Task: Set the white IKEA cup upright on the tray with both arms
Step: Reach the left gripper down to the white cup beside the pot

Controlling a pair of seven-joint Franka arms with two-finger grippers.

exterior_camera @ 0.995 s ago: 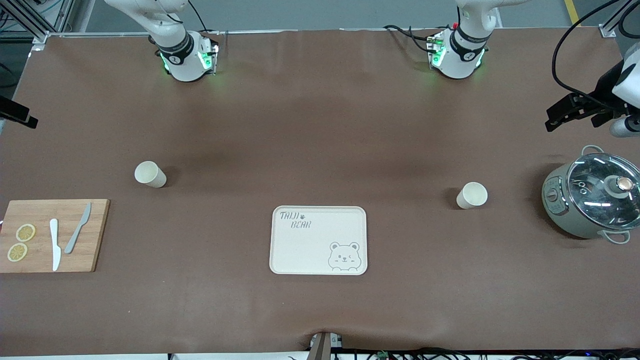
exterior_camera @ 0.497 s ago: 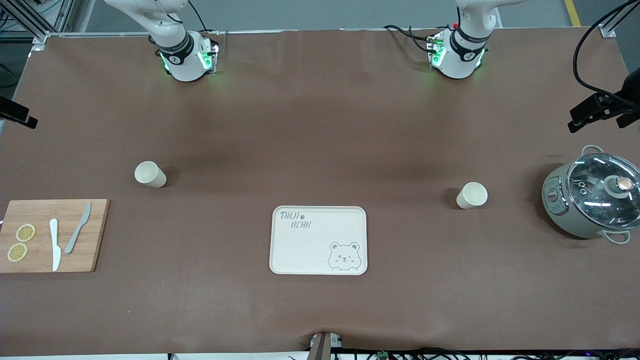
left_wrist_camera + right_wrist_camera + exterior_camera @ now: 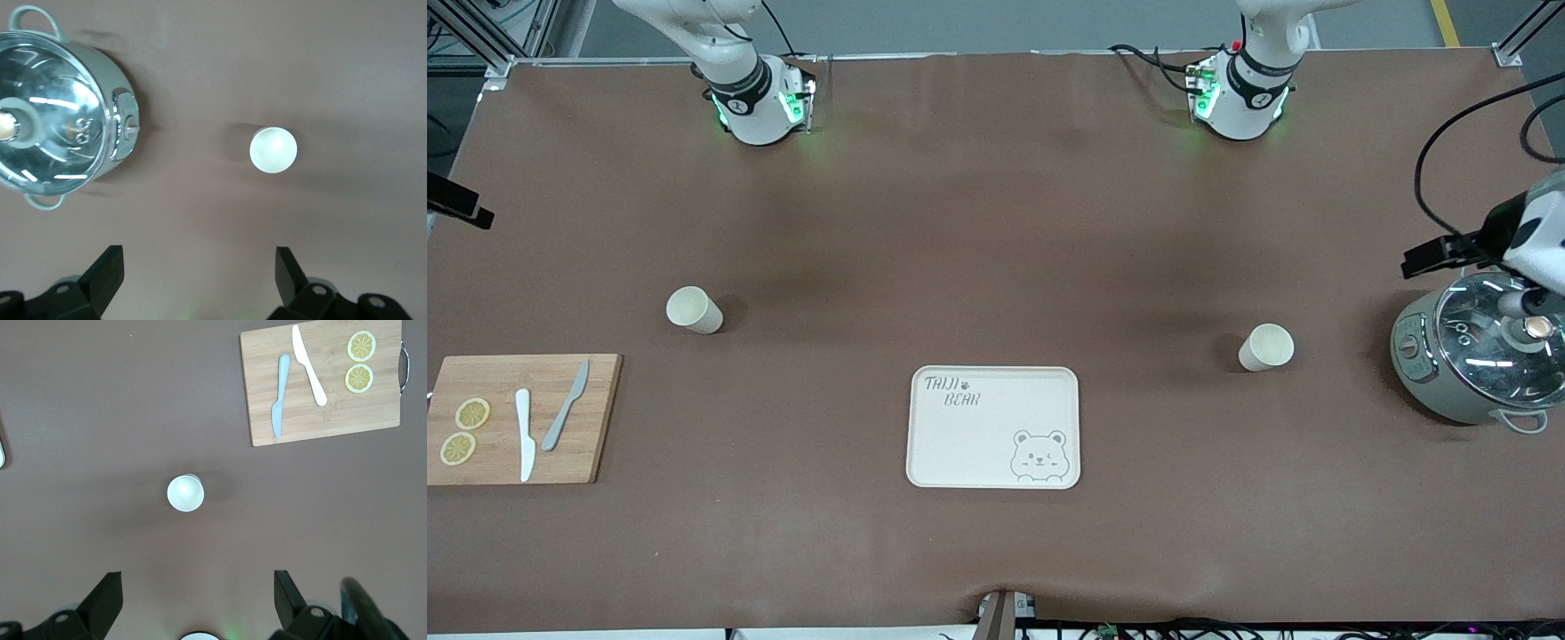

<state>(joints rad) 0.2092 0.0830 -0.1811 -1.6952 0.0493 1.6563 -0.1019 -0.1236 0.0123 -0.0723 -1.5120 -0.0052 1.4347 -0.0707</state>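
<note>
Two white cups stand upright on the brown table. One cup (image 3: 1265,347) is toward the left arm's end, also in the left wrist view (image 3: 273,149). The other cup (image 3: 694,310) is toward the right arm's end, also in the right wrist view (image 3: 185,493). The cream tray (image 3: 993,427) with the bear drawing lies between them, nearer the front camera, with nothing on it. My left gripper (image 3: 199,251) is open and empty, high above the table between pot and cup. My right gripper (image 3: 198,577) is open and empty, high above its cup's area.
A grey-green pot with a glass lid (image 3: 1480,356) stands at the left arm's end, with the left arm's hand (image 3: 1534,244) above it. A bamboo cutting board (image 3: 520,418) with two knives and two lemon slices lies at the right arm's end.
The left arm's hand swung out toward the table's edge, then came back lower in the front view, now over the pot. The cups, tray and right arm have not moved.
</note>
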